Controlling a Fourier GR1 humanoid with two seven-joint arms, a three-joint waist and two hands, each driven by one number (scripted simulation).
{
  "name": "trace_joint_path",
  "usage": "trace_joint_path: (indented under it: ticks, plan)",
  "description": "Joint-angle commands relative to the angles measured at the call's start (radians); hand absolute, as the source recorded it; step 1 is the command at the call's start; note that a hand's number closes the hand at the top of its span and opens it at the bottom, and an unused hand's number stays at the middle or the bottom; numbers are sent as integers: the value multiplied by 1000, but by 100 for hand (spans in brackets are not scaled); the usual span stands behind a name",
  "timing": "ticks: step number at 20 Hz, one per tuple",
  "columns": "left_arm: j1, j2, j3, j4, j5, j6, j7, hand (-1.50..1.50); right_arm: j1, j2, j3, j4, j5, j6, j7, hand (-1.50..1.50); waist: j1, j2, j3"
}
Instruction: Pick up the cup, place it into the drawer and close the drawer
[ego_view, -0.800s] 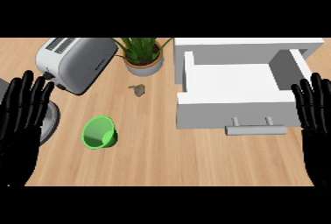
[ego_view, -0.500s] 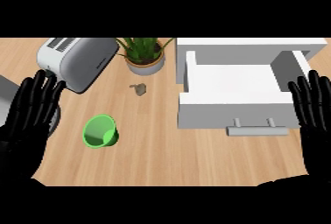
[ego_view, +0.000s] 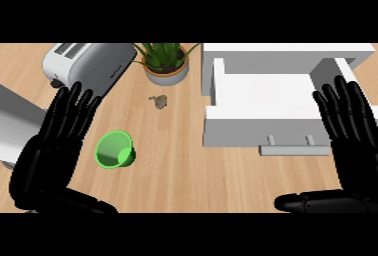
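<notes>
Left hand (ego_view: 53, 150) at 8 o'clock, flat, palm down, fingers straight and slightly spread, tips toward 12–1 o'clock. Thumb runs along lower edge toward 4 o'clock. Holds nothing.

Right hand (ego_view: 353, 131) at 3–4 o'clock near right edge, flat, fingers straight and together-ish, tips toward 12 o'clock. Thumb lies along lower edge, toward 9 o'clock. Holds nothing.

Both hands enter from lower edge, well apart, roughly mirrored. Left hand sits slightly lower and tilts right; right hand nearly vertical. Forearms not visible.
</notes>
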Motion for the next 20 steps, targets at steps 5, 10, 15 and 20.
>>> trace_joint_path:
  ticks: [5,10,15,20]
  plan:
    - [19,-12,0,-77,45,7,87,-150,8,27,0,58,8,22,-74,-150,2,-1,0]
    - [-28,-16,5,11,-4,9,55,-150,37,28,10,-25,13,20,-15,-150,-1,-1,0]
    - [27,-57,-46,29,-89,29,-13,-150,-102,42,28,42,54,-30,50,-150,3,-1,0]
    - [32,-19,24,65,-30,6,23,-150,-57,10,-51,30,-23,23,5,-150,1,-1,0]
